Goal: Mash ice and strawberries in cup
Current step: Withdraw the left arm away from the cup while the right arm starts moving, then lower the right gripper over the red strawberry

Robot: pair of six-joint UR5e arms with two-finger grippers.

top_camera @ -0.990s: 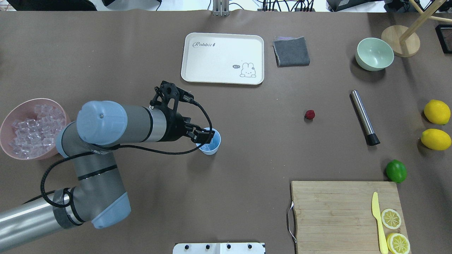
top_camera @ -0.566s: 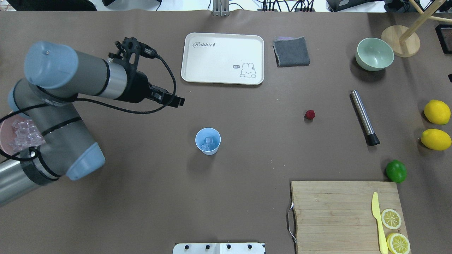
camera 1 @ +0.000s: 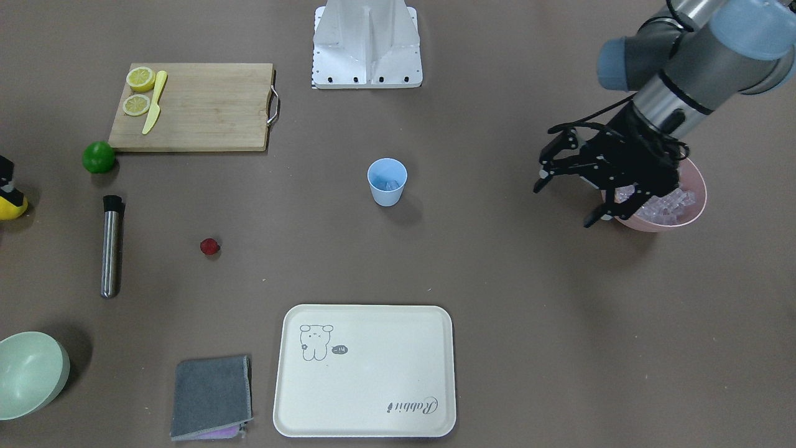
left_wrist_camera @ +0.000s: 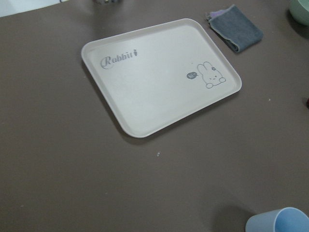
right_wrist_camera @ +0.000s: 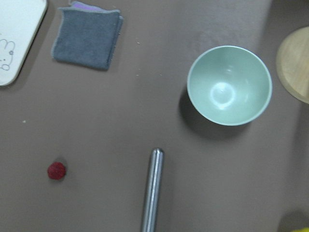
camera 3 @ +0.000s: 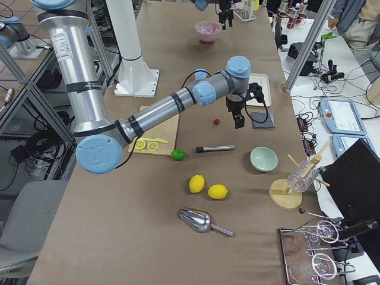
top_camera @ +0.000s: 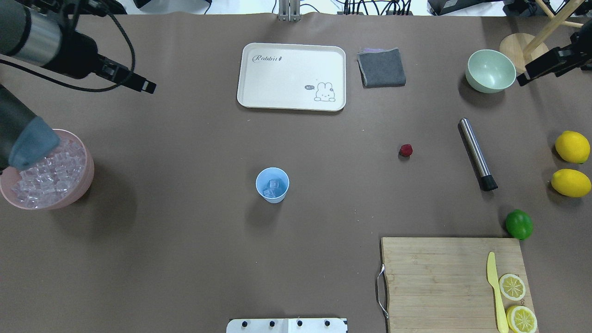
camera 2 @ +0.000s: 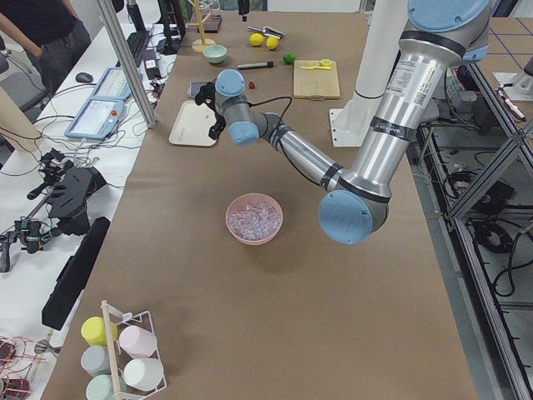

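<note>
Some ice sits in the cup mid-frame, the strawberry well to its right. Left gripper hangs released, empty, at upper left; the right gripper is released too

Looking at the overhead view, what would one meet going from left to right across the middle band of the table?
pink bowl holding ice → cup → strawberry → steel muddler → lime → lemons

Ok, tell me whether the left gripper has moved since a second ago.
Yes. From over the cup, the left gripper has swung up and left in the overhead view, ending left of the tray.
</note>
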